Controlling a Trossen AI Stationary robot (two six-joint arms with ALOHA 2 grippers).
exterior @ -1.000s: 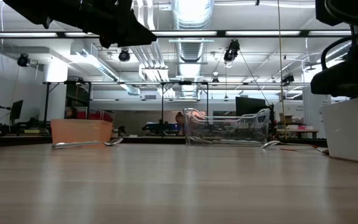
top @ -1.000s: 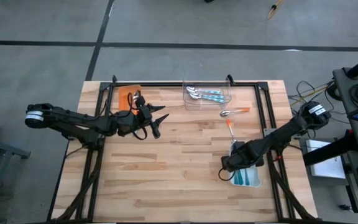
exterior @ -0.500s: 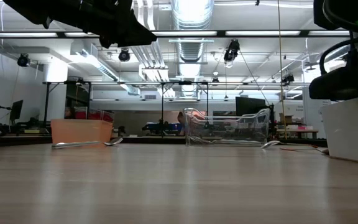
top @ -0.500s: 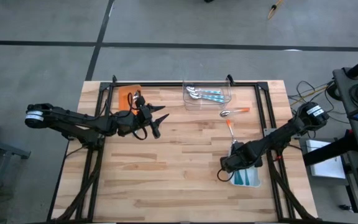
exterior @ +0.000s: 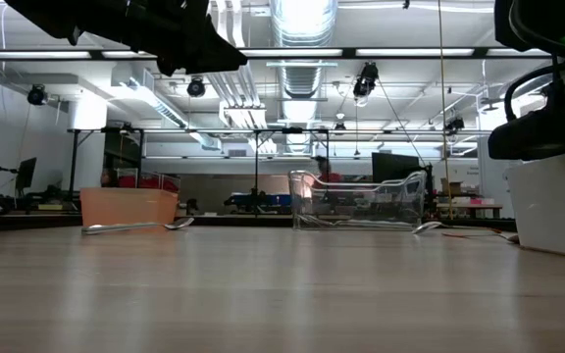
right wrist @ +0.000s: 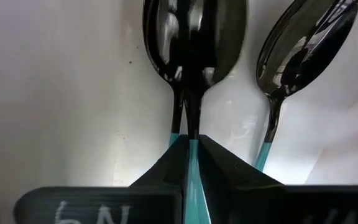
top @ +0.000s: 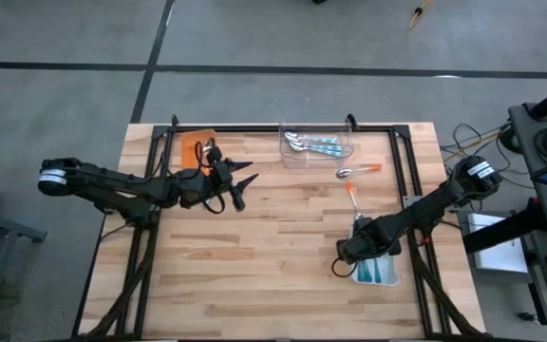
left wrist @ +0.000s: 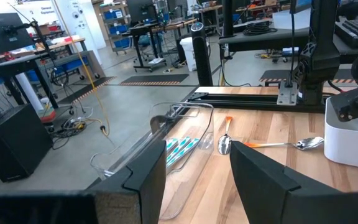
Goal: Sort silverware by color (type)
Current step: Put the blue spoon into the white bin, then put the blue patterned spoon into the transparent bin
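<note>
My right gripper (top: 349, 255) points down into the white tray (top: 390, 277) at the table's right edge and is shut on a teal-handled spoon (right wrist: 194, 37). A second teal spoon (right wrist: 303, 43) lies beside it on the tray floor. Two orange-handled spoons (top: 359, 171) (top: 351, 195) lie on the wood. The clear tray (top: 316, 142) at the far edge holds several spoons with teal handles. My left gripper (top: 240, 188) hangs level and open above the table's left half, holding nothing. A spoon (exterior: 135, 227) lies in front of the orange tray (exterior: 128, 206). My right gripper pinches the spoon's thin teal handle (right wrist: 192, 155) between its two fingertips (right wrist: 169, 165), just behind the dark neck. The fingers come from above, pointing down, and lie across the handle. The bowl is low in the white tray; whether it rests there I cannot tell.
The orange tray (top: 196, 144) stands at the far left by the left arm. A black frame rail (top: 283, 128) runs along the far edge. Bare wood (top: 254, 275) fills the near middle. The white tray's wall (exterior: 557, 206) stands up at the right.
</note>
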